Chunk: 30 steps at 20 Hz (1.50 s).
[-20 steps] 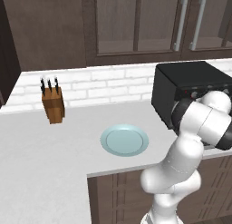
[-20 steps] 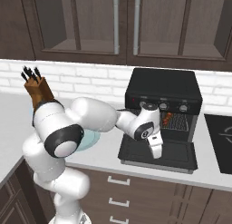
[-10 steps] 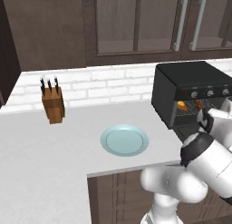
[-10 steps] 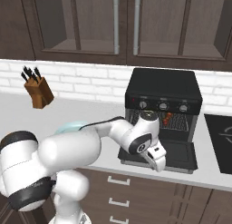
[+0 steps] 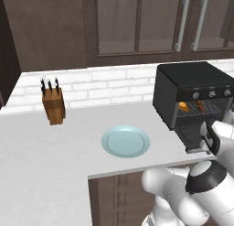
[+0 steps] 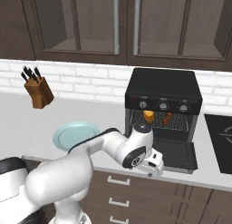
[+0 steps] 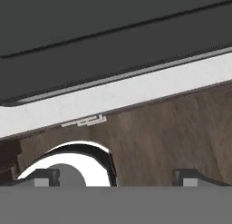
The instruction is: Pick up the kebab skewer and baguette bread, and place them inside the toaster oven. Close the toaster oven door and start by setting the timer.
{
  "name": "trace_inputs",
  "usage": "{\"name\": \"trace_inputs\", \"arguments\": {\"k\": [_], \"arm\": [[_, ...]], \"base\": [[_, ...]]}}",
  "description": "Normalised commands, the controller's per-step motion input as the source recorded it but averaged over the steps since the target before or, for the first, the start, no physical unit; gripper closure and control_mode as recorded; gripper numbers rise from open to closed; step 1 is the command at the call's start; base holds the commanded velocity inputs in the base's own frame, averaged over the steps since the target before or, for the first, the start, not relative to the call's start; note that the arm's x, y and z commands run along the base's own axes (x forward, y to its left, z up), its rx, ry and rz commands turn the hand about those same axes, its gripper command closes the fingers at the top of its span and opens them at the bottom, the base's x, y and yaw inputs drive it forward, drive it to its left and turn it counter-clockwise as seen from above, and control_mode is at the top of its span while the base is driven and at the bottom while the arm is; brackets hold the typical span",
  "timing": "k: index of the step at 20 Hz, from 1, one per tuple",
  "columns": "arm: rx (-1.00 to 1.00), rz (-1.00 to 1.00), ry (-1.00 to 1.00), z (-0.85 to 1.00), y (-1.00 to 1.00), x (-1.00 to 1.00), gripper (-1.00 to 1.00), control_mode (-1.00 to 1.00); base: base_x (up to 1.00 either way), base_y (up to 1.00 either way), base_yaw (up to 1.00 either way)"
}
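The toaster oven (image 6: 163,89) stands on the white counter (image 5: 55,147) against the brick wall, below the dark upper cabinets (image 6: 113,23), with a row of silver-marked knobs across the panel above its cavity. The toaster oven door (image 6: 174,155) is folded down flat toward the counter's front edge, leaving the cavity open. Inside the cavity, the baguette bread (image 6: 148,114) lies on the rack at the left side, and the kebab skewer (image 6: 168,117) lies on the same rack just to the right of it; the two are near each other, and whether they touch cannot be determined. In the left base view the same pair appears as an orange piece (image 5: 183,105) and a dark red-brown piece (image 5: 201,109) behind the open front. The gripper (image 7: 115,175) is released, with its two dark finger tips standing wide apart and nothing between them. In the hand view it looks at the dark inner side of the lowered door, the white counter edge and the brown wooden cabinet front (image 7: 172,137) below it. In the right base view the hand sits low at the front edge of the counter, in front of the left half of the lowered door. A pale blue plate (image 5: 125,141) rests on the counter to the left of the oven, and a brown knife block (image 5: 53,106) stands near the wall, well apart from the oven.
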Motion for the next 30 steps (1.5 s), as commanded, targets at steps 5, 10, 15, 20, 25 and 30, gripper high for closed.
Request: {"name": "trace_inputs", "arguments": {"k": [5, 10, 15, 20, 25, 30], "arm": [[-0.03, 0.27, 0.10, -0.22, 0.10, 0.57, -1.00, -1.00], [-0.11, 0.05, 0.08, -0.19, 0.02, 0.11, -1.00, -1.00], [-0.04, -0.04, 0.03, -0.08, -0.09, -0.05, -1.00, -1.00], [0.00, -0.08, 0.00, -0.12, -0.17, -0.20, -1.00, -1.00], [0.00, -0.09, 0.00, -0.25, -0.08, 0.05, -1.00, -1.00], [0.00, 0.00, 0.00, -0.27, 0.02, 0.40, -1.00, -1.00]], "base": [[0.00, 0.00, 0.00], [0.00, 0.00, 0.00], [0.00, 0.00, 0.00], [0.00, 0.00, 0.00], [0.00, 0.00, 0.00], [0.00, 0.00, 0.00]]}}
